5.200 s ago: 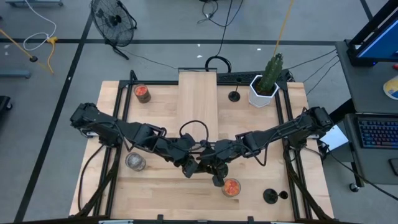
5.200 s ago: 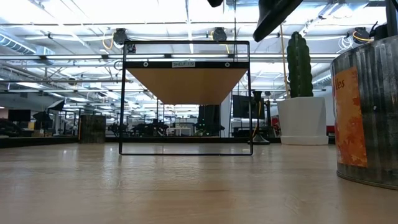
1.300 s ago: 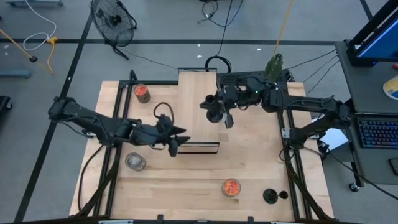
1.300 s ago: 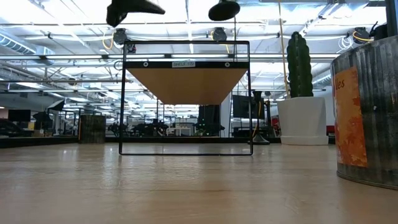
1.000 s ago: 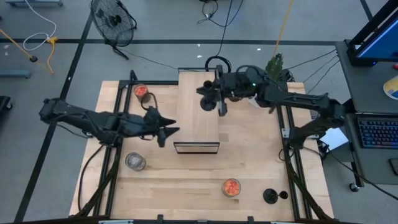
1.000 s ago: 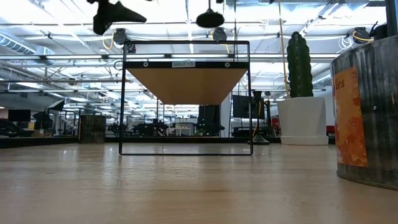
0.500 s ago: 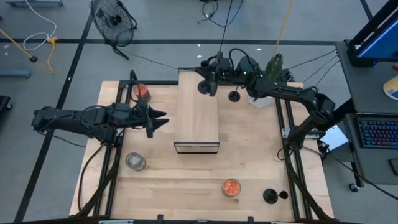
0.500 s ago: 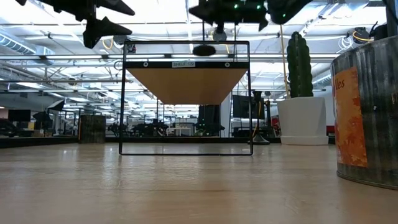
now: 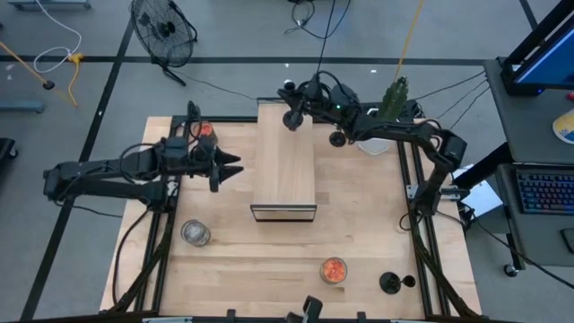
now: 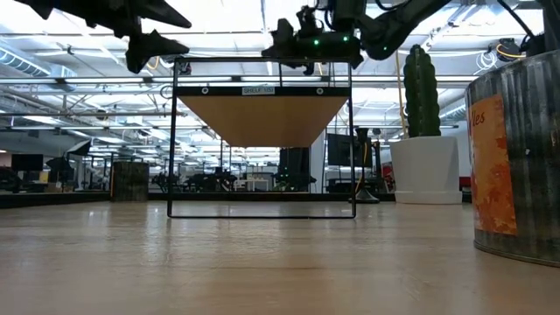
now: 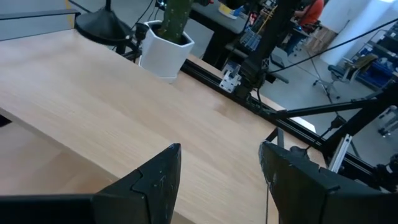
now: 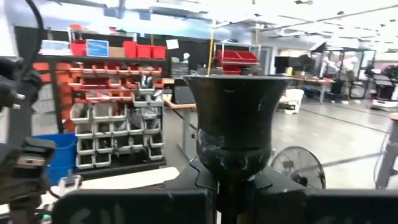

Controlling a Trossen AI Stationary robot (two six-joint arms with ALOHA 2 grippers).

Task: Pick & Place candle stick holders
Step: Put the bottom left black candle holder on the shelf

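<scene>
Holder (image 12: 235,134), black, stands upright, stem down, clenched in the right gripper (image 9: 291,119) over the far end of the wooden shelf (image 9: 285,170), directly below. Left gripper (image 9: 229,168), jaws released and empty, hovers beside the shelf's left edge, near an orange cup (image 9: 205,134).

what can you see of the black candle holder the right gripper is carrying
The black candle holder is matte black with a flared cup at one end that narrows to a thin stem. The right gripper is shut on that stem, with the cup standing upright above the fingers in the right wrist view. It hangs in the air over the far end of the wooden shelf, touching nothing but the gripper. Its surface looks like slightly scuffed painted metal. Its base cannot be made out.
</scene>
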